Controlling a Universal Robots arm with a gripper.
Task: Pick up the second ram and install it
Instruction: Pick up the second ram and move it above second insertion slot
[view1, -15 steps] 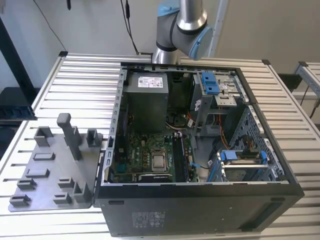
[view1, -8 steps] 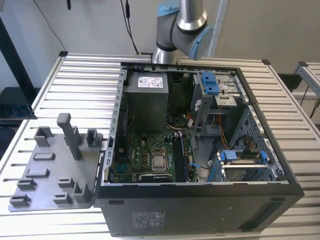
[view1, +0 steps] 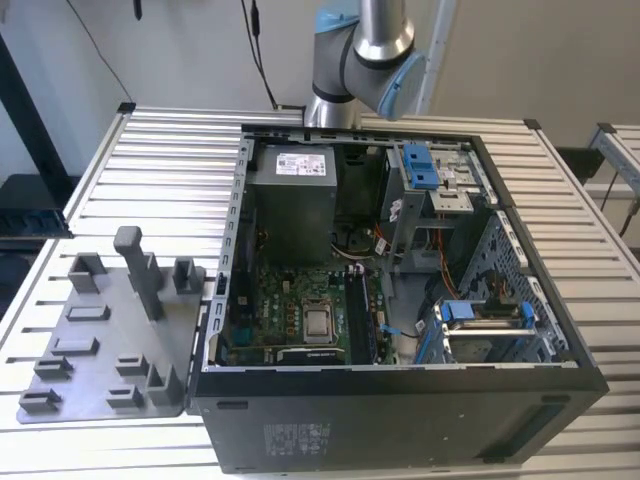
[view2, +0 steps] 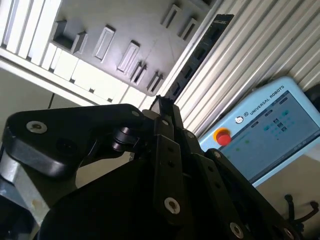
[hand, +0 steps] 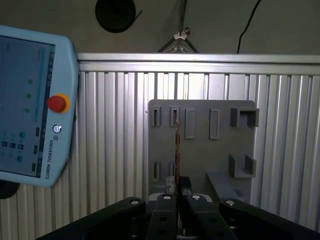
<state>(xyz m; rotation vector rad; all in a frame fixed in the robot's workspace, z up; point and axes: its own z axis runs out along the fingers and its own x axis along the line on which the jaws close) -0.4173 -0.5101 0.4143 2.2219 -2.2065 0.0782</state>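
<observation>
I begin at the exterior view's left, where the grey tray (view1: 110, 335) lies near the bench (view1: 90, 452) edge with its pegs upright. My hand (hand: 177, 189) hangs over this tray, apart from it. It is pressed together on the second ram (hand: 176, 145), which I pinch at one end, so the thin board stands out edge-on toward the tray. As far as I can judge, the ram is in the air and touches nothing else.

The danger, I think, is in this narrow hold. I grip only a small part of a long stick, so it may swing or slip when the arm turns, and then it would arrive crooked.

Further toward the exterior view's right, the open computer case (view1: 400, 420) stands in the middle of the bench. Inside it are the memory slots (view1: 360, 315), beside the processor socket (view1: 318, 322) (a thin blue cable (view1: 394, 329) lies just beside them). A tilted ram could strike the case wall, catch this cable, or sit on the slot with its notch not matched. Pressing it then may bend the board or harm the slot.
</observation>
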